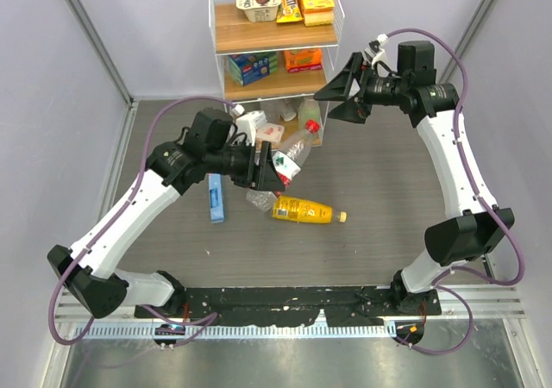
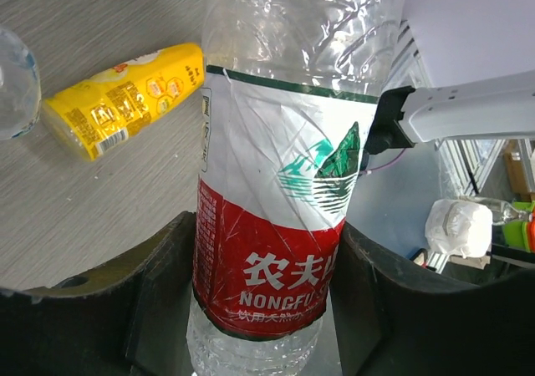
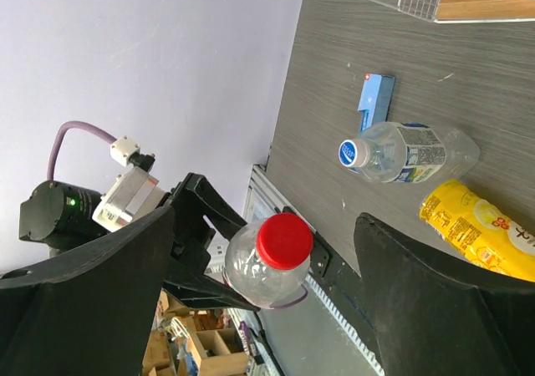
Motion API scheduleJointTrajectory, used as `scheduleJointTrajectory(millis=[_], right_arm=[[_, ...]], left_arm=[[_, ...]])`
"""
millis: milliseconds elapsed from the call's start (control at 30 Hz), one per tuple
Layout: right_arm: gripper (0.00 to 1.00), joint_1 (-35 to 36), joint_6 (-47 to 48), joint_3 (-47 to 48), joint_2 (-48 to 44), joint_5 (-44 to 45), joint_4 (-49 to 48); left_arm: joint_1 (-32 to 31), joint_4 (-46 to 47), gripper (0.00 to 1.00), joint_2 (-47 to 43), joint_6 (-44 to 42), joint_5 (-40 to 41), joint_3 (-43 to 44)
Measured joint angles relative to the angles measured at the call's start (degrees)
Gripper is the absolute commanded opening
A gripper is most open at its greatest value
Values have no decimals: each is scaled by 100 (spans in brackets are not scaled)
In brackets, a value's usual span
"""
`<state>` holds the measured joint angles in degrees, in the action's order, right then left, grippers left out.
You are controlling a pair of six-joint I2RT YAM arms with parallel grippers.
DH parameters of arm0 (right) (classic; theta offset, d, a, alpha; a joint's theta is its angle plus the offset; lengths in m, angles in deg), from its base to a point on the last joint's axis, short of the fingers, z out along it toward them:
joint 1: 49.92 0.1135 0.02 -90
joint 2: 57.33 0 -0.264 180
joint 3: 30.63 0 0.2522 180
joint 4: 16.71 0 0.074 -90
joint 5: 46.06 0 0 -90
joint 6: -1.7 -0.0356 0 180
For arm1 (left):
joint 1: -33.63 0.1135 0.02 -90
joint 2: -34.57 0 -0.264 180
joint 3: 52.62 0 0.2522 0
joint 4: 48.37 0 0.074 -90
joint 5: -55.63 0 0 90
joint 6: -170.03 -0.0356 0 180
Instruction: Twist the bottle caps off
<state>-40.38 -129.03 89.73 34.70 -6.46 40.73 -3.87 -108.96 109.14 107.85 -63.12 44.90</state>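
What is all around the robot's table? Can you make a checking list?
Surface: grey wood-grain table, no spills seen.
Job's things: red-label bottle tilted in the air, red cap on; yellow juice bottle and blue-label water bottle lying down.
Clutter: blue box lying flat; white packs behind the left arm.
Fingers: left fingers closed on the red-label bottle; right fingers open, facing the red cap, not touching.
Cables: purple cables loop along both arms.
Surroundings: wire shelf with snack boxes at the back.
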Motion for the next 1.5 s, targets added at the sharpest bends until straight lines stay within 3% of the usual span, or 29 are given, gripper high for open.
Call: scheduleJointTrajectory(millis=[233, 433, 567, 767, 1000, 1500], right_arm=[[92, 11, -166, 317, 131, 466, 208], [92, 273, -442, 446, 92, 1034, 428], [92, 914, -621, 472, 76, 1576, 671], [92, 1545, -994, 94, -361, 2212, 723], [93, 1493, -1196, -295, -1134, 2636, 822], [93, 1517, -1187, -739, -1217, 2636, 999]], left_arm=[[0, -507, 24, 42, -304, 437, 199], [0, -918, 27, -52, -474, 682, 304], [0, -975, 45, -398, -476, 804, 107], [0, -1003, 34, -885, -540, 822, -223], [0, -774, 32, -909, -503, 809, -938], [0, -577, 27, -831, -599, 815, -839]])
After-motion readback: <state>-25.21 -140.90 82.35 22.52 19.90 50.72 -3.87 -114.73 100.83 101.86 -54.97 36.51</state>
